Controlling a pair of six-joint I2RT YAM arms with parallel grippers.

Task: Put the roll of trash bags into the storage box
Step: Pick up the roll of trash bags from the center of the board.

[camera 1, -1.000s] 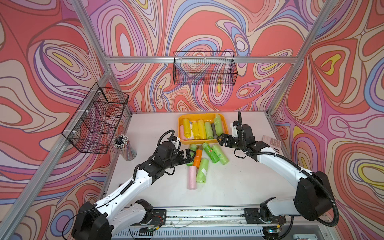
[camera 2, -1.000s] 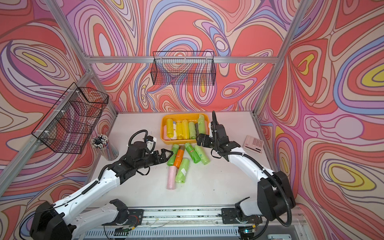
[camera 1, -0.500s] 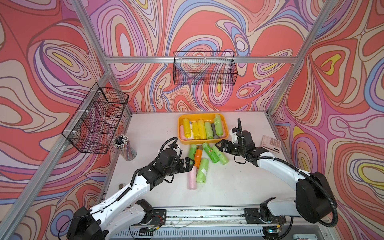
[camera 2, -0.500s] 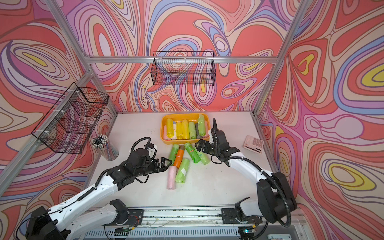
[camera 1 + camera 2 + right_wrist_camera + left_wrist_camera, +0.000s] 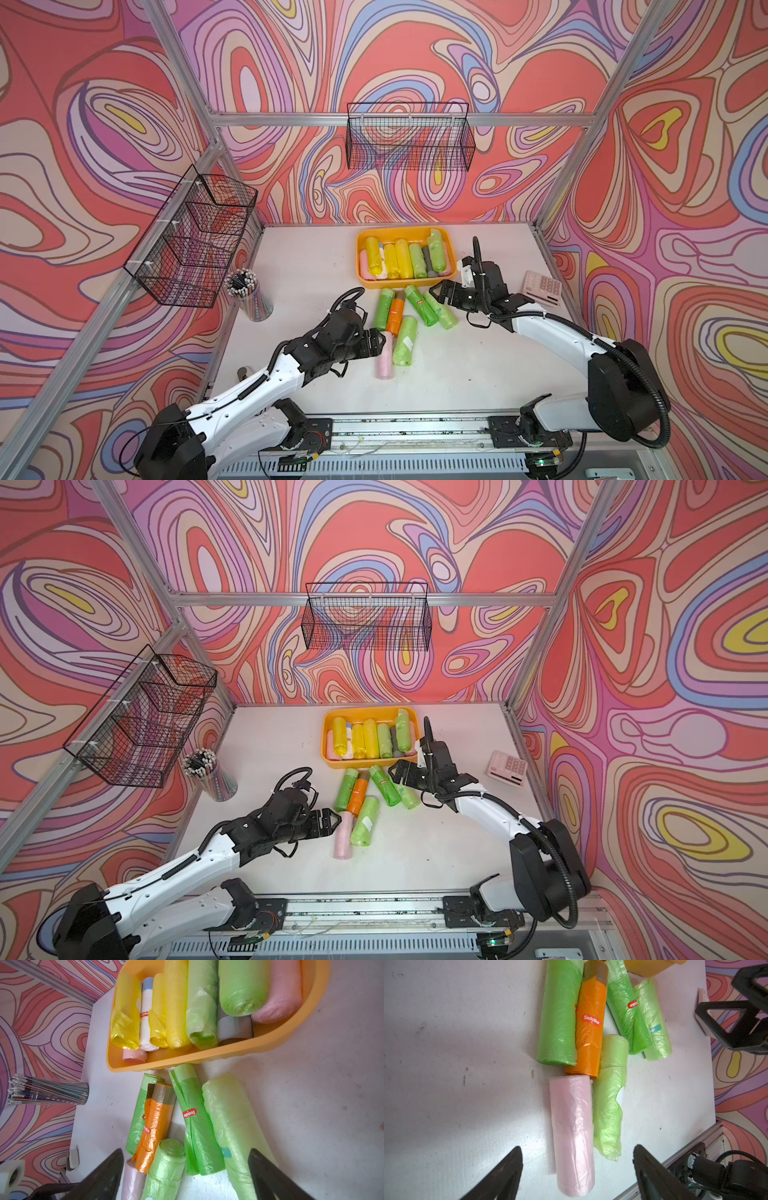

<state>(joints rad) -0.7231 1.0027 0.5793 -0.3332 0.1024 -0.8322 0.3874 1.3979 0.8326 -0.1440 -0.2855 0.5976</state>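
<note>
The storage box (image 5: 399,285) (image 5: 365,765), an orange-yellow tray, holds several yellow, green and pink rolls of trash bags at the back of the table. Just in front of it lie several loose rolls. They include an orange one (image 5: 395,311), green ones and a pink roll (image 5: 385,359) (image 5: 572,1126). My left gripper (image 5: 381,338) (image 5: 577,1151) is open. Its jaws stand on either side of the pink roll's end without touching it. My right gripper (image 5: 434,293) (image 5: 186,1150) is open, low over a pale green roll (image 5: 232,1126) and a darker green one (image 5: 197,1126).
A clear cup of pens (image 5: 249,291) stands at the table's left edge. A pink calculator (image 5: 542,287) lies at the right edge. Black wire baskets hang on the back wall (image 5: 409,141) and the left wall (image 5: 195,237).
My left gripper has come back toward the front, from the green and orange rolls to the pink roll, and its jaws have narrowed a little. My right gripper has dropped from the tray's corner over the green rolls.
</note>
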